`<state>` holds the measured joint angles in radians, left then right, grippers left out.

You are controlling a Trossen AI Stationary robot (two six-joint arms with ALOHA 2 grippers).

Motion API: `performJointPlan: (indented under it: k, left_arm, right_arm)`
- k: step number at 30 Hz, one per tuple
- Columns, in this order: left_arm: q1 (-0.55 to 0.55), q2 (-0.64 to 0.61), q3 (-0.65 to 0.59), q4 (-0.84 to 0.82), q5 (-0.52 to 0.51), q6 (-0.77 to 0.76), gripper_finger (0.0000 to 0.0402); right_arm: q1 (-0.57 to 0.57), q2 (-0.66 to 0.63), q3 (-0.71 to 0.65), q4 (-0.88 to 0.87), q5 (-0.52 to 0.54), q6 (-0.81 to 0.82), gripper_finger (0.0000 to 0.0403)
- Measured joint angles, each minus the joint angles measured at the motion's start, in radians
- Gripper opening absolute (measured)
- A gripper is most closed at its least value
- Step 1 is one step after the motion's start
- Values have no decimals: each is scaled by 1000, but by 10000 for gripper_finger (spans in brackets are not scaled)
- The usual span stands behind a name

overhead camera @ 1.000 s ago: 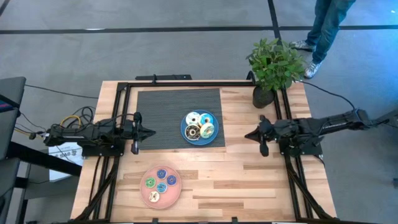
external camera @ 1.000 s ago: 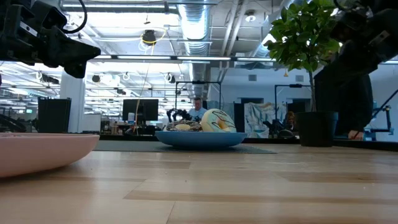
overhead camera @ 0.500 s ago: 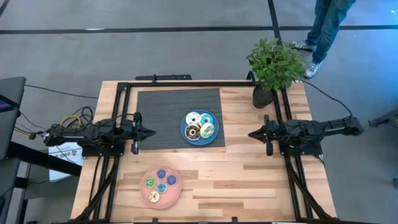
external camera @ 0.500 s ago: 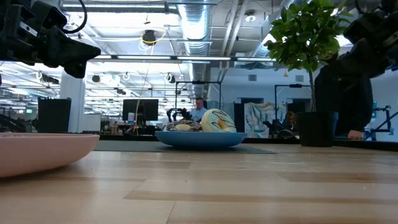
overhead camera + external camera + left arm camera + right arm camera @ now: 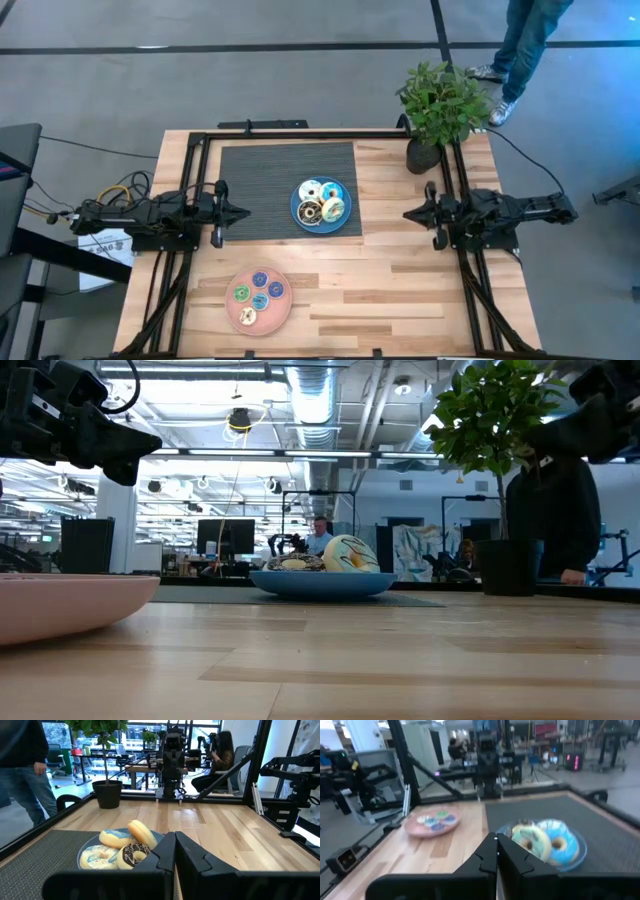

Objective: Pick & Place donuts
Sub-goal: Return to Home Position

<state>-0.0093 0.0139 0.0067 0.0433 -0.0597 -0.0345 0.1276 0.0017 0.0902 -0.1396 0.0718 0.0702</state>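
Note:
Several larger donuts lie piled on a blue plate at the table's middle, also seen in the left wrist view and right wrist view. Several tinier donuts lie on a pink plate near the table's near edge. My left gripper hovers shut left of the blue plate, above the dark mat's left edge. My right gripper hovers shut to the right of the blue plate. Neither touches anything.
A dark ribbed mat covers the far middle of the table under the blue plate. A potted plant stands at the far right corner. A person's legs show on the floor beyond the table.
My right arm has drawn back toward the table's right edge, away from the blue plate, and risen in the low view. The left arm, plates and donuts have kept still.

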Motion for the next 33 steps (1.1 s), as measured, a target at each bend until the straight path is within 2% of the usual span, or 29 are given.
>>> performJointPlan:
  k: [12,17,33]
  left_arm:
    - [0,0,0,0,0,0,0]
    - [0,0,0,0,0,0,0]
    - [0,0,0,0,0,0,0]
  right_arm:
    - [-46,0,-25,22,3,-63,0]
    - [-46,0,-82,161,-22,-56,0]
    - [-47,0,-83,162,-21,-52,0]
